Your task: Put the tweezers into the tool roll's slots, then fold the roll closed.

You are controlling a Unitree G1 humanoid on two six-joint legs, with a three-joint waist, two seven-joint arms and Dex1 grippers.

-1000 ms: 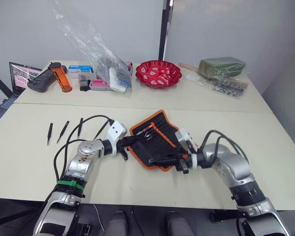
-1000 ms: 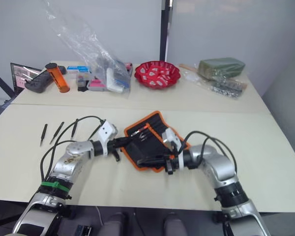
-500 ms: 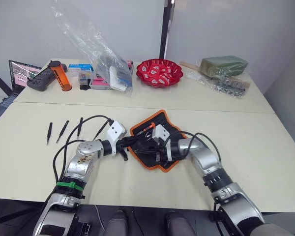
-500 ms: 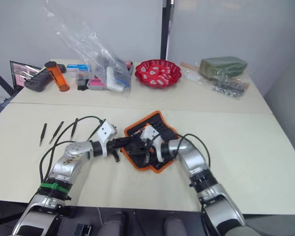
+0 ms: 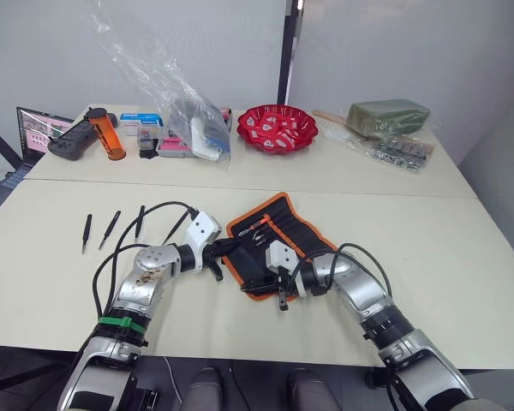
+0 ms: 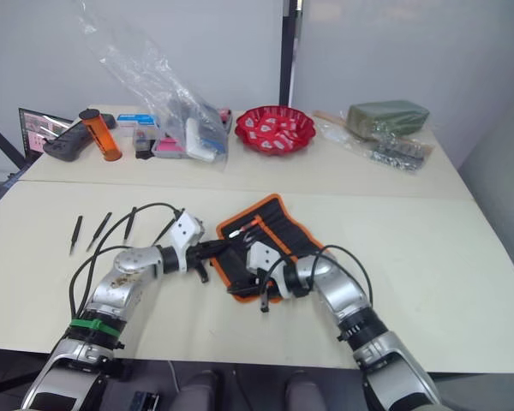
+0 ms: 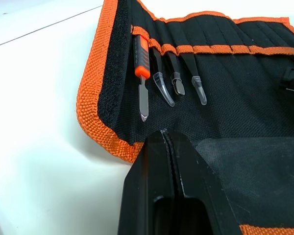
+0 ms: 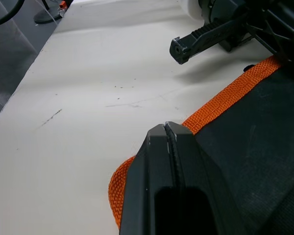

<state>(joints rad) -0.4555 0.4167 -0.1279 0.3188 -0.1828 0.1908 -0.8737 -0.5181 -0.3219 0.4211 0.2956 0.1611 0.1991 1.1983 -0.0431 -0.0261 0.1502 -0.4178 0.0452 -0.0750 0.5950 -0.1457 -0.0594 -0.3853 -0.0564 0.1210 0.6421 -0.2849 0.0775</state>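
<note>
The tool roll [image 5: 283,224] lies at the table's middle, black with orange edging, its near side lying open. Its slots [image 7: 186,49] hold an orange-handled tool and three capped tweezers [image 7: 164,83]. My left gripper [image 5: 236,246] is shut, with its tips [image 7: 162,134] resting on the roll's inner face near the left edge. Down at the roll's near corner, my right gripper [image 5: 253,287] is shut on the orange trim [image 8: 220,103]. Three loose tweezers [image 5: 110,228] lie side by side on the table, far left of the roll.
Along the back of the table stand a red bowl [image 5: 276,127], a clear plastic bag [image 5: 184,103], an orange canister [image 5: 103,133], a black controller [image 5: 68,141] and a green packet [image 5: 385,116]. Black cables [image 5: 167,210] loop over my left arm.
My right gripper swept from the roll's right side leftward across it to the near corner, and the roll now looks wider. The left gripper stayed put.
</note>
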